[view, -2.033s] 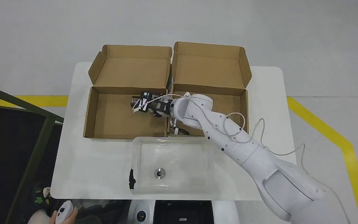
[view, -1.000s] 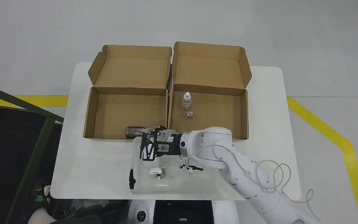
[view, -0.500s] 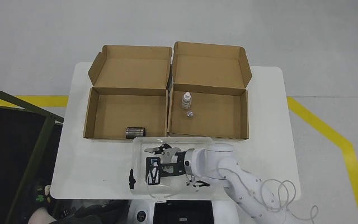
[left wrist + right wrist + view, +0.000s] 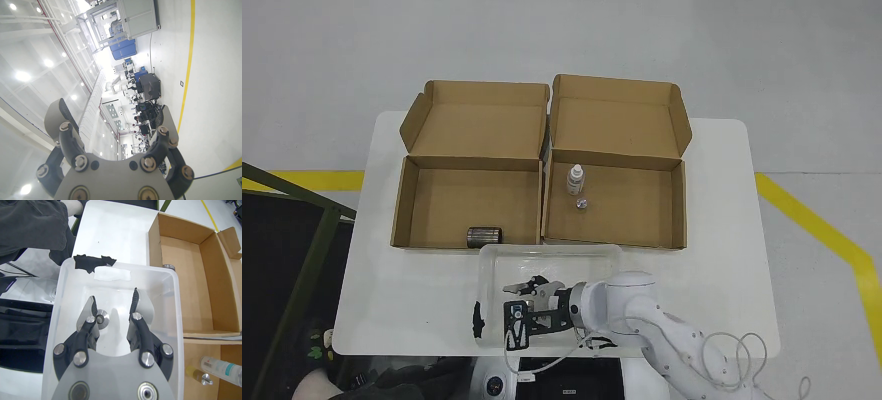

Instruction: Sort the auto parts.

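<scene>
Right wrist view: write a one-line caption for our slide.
Right gripper, jaws open, in the clear bin, with a round metal part beside one jaw.

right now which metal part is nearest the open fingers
The round silver part in the clear bin, beside the right gripper; the dark cylinder and knob sit in boxes.

A white table (image 4: pixel 722 180) stands on a pale grey floor (image 4: pixel 542 40), with a yellow line (image 4: pixel 817 225) running past on either side. The left wrist view takes in a bright hall (ceiling lights (image 4: pixel 22 75), blue cabinets (image 4: pixel 122 48), a grey enclosure (image 4: pixel 140 17)).
</scene>
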Robot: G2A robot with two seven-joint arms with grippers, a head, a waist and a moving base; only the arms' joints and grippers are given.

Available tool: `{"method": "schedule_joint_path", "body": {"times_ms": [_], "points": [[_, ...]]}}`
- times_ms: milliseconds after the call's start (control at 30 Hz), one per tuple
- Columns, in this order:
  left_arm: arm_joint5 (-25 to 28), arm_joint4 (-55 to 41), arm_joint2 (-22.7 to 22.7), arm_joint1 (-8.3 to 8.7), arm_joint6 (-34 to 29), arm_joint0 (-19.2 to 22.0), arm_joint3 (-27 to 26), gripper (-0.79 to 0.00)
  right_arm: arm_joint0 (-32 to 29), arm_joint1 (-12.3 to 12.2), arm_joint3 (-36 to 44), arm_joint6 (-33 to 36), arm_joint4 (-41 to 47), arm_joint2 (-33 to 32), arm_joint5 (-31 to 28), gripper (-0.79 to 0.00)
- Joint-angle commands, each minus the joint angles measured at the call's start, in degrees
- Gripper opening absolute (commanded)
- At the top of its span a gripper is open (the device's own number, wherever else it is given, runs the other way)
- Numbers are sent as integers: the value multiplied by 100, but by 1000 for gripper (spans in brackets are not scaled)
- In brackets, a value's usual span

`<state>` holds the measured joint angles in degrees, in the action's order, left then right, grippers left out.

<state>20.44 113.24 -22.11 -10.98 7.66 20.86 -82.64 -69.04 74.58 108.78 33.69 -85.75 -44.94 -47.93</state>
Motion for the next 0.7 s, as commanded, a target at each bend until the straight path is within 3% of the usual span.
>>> {"method": "schedule_joint_path", "body": {"times_ms": [0, 667], "points": [[0, 0, 0, 0, 0, 0, 0, 0, -7, -10, -25, 4, -36, 28, -18, -431], [0, 0, 0, 0, 0, 0, 0, 0, 40, -76, -424, 137, -51, 123, 45, -409]]}}
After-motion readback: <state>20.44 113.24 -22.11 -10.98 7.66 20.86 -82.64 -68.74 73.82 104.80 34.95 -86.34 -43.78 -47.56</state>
